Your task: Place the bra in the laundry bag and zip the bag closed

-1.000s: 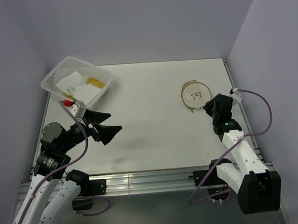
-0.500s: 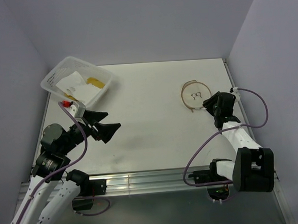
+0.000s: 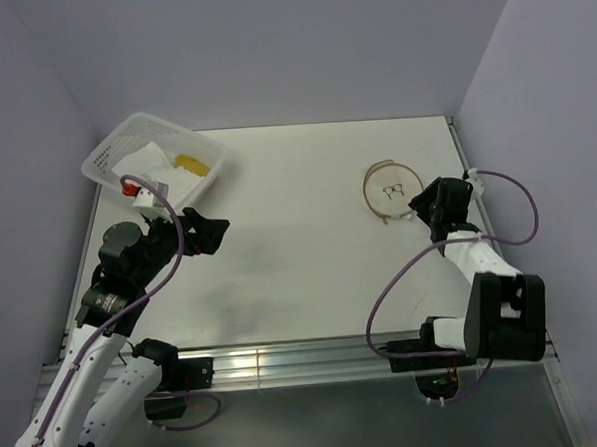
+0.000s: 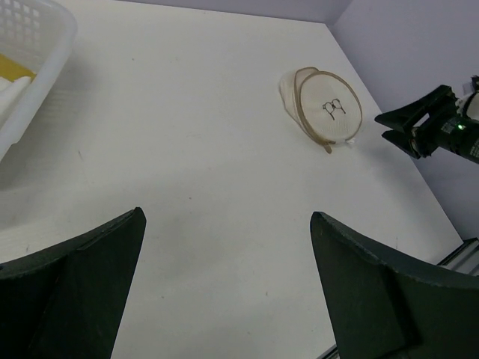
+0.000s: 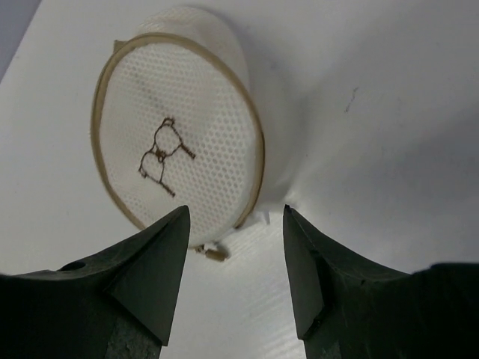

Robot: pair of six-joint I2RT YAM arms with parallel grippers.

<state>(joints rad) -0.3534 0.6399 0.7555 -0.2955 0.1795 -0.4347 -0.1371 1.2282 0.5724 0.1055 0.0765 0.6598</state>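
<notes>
The laundry bag (image 3: 391, 191) is a round white mesh pouch with a tan hoop rim and a black spectacles-like mark, lying flat at the table's right back. It also shows in the left wrist view (image 4: 327, 109) and the right wrist view (image 5: 179, 168). Its small tan zip pull (image 5: 216, 253) sits at the near rim. My right gripper (image 3: 417, 208) (image 5: 235, 213) is open, just short of that rim, not touching it. My left gripper (image 3: 205, 234) (image 4: 226, 215) is open and empty over bare table. White and yellow fabric (image 3: 165, 166) lies in the basket; I cannot make out the bra.
A white perforated plastic basket (image 3: 179, 133) stands at the back left corner, its rim in the left wrist view (image 4: 56, 45). Grey walls close the back and both sides. The right arm's purple cable (image 3: 523, 212) loops beside the right wall.
My left arm has swung down and back toward the basket, its gripper now nearer the basket. My right gripper has crept slightly closer to the bag's rim.
</notes>
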